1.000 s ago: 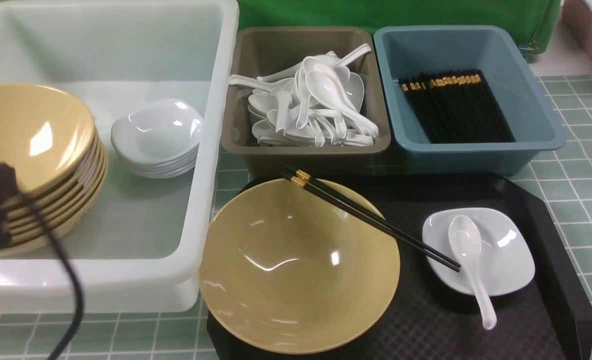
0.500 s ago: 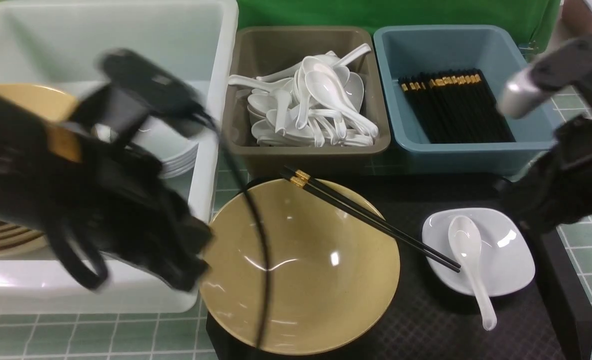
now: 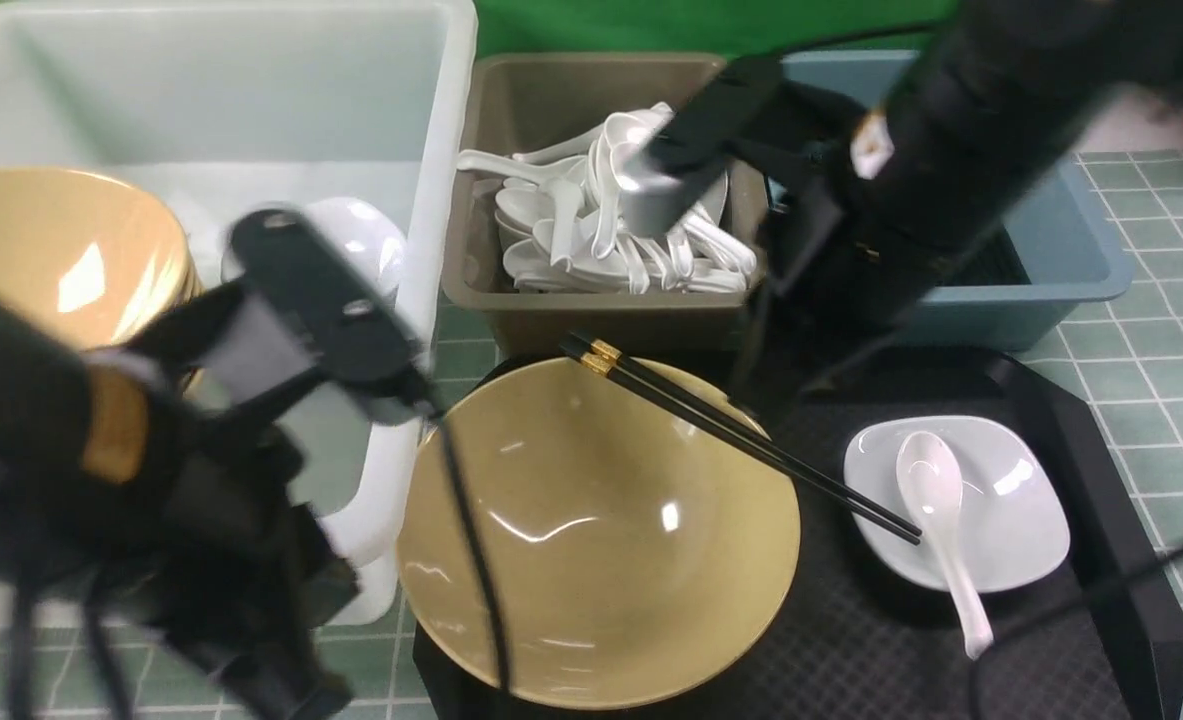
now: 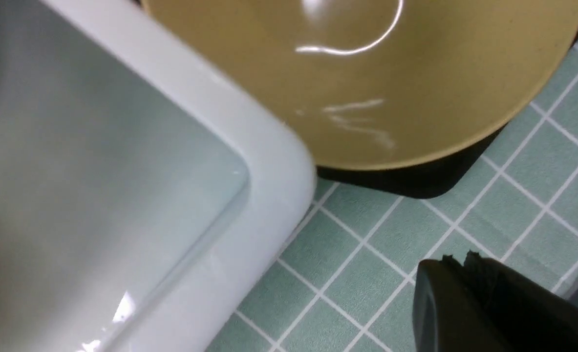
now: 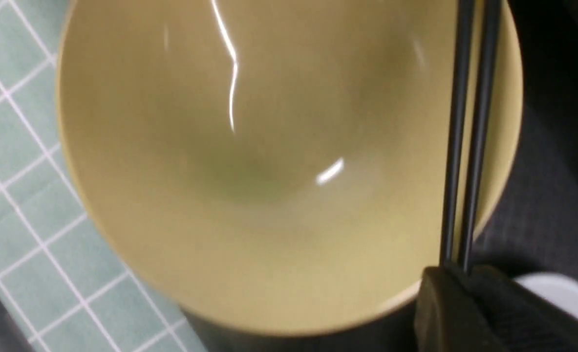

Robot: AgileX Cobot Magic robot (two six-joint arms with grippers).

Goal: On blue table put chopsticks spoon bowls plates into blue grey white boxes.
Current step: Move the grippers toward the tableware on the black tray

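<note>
Both arms are in now! The right arm (image 3: pixel 931 170) has swung across the blue bin (image 3: pixel 1081 250), and its camera looks down on the chopsticks (image 3: pixel 741 440) lying across the tan bowl (image 3: pixel 596 530) on the black tray (image 3: pixel 1101 420). The left arm (image 3: pixel 151 450) has dropped beside the white tub (image 3: pixel 441 150). Nothing has shifted: the spoon (image 3: pixel 926 475) sits in its plate (image 3: pixel 1021 530). The right claw (image 5: pixel 479 303) and left claw (image 4: pixel 484 303) each show one dark edge, the right clenched or released I cannot tell, the left shut on nothing. Chopsticks look like the first target

Chopsticks (image 3: pixel 741 435) bridge bowl (image 3: pixel 571 570) and plate (image 3: pixel 1016 525), seemingly touching the spoon (image 3: pixel 936 490).
</note>
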